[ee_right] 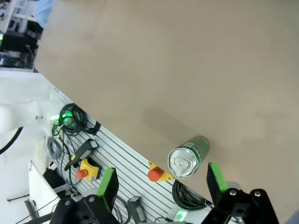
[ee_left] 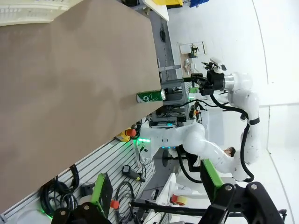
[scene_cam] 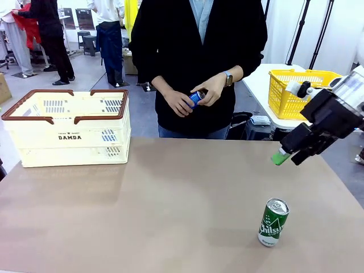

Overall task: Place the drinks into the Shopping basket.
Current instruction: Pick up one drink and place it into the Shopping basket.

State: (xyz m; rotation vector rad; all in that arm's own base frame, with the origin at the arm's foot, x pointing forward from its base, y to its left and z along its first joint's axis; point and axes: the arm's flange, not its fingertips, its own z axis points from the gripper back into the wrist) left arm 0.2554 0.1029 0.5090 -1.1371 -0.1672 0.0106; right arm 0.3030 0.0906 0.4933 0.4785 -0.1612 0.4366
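One green drink can (scene_cam: 273, 222) with a silver top stands upright on the brown table, front right. My right gripper (scene_cam: 287, 158) hovers open above and just behind it; in the right wrist view the can (ee_right: 189, 156) lies between and ahead of the open gripper (ee_right: 162, 186), untouched. A person at the far side holds a blue drink can (scene_cam: 196, 98) in both hands. The cream Shopping basket (scene_cam: 68, 128) with a brown rim stands at the table's far left. My left gripper (ee_left: 156, 196) is open and holds nothing; the green can (ee_left: 151, 96) shows far off, and a basket corner (ee_left: 32, 9) at the top.
A yellow mesh basket (scene_cam: 296, 91) sits on a white side table at the back right. The brown table (scene_cam: 170, 199) stretches bare between the cream basket and the green can. Cables and red buttons (ee_right: 156, 173) lie below the table's near edge.
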